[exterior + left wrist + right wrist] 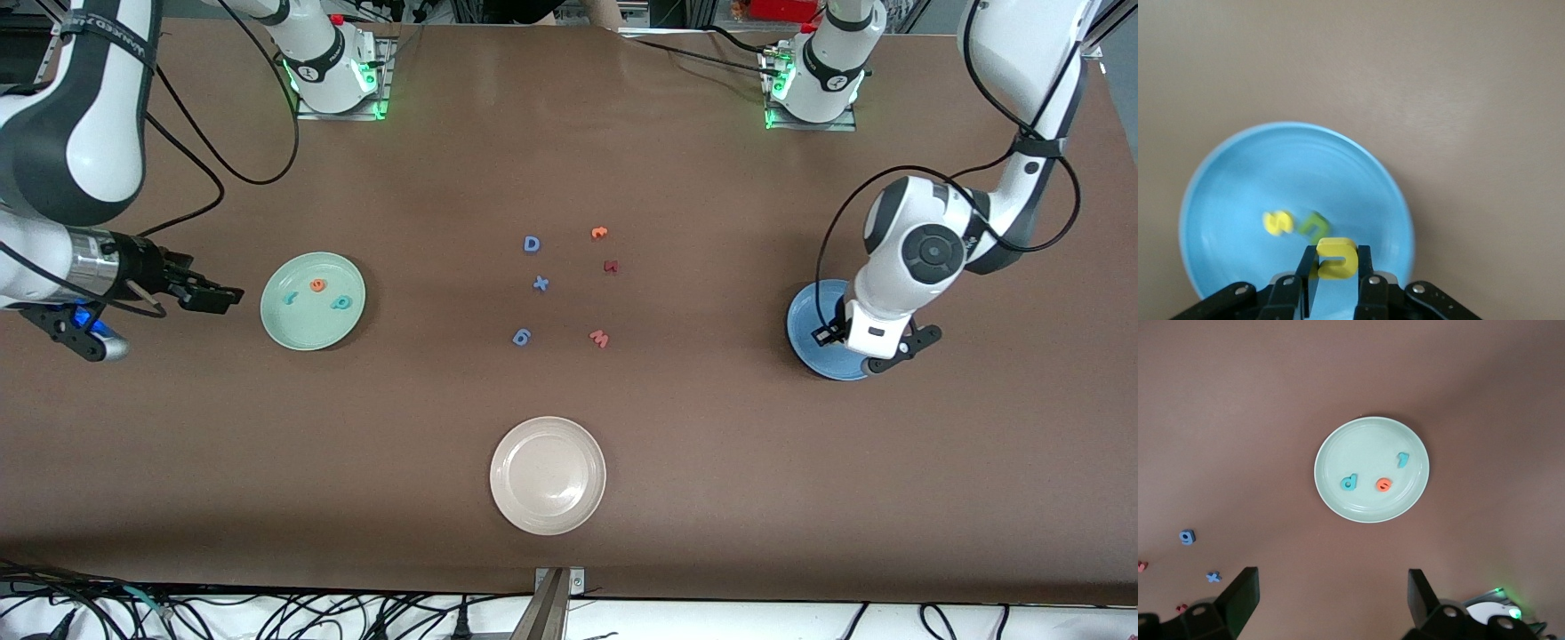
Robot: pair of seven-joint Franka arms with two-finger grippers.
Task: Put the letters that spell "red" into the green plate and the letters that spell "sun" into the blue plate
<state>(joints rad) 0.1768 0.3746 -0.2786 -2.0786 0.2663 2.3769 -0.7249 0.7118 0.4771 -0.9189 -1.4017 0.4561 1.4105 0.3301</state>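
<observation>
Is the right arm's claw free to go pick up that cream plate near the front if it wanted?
Probably yes: the right gripper is open and empty beside the green plate, and only part of that plate and bare table lie between it and the cream plate.

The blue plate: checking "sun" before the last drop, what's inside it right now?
In the blue plate lie a yellow "s" and a dark-green "n". The left gripper holds the yellow "u" above it, hiding part of the plate.

Mint-green plate [1371,427] with teal and orange letters; blue plate [1238,173] with yellow and dark-green letters.
</observation>
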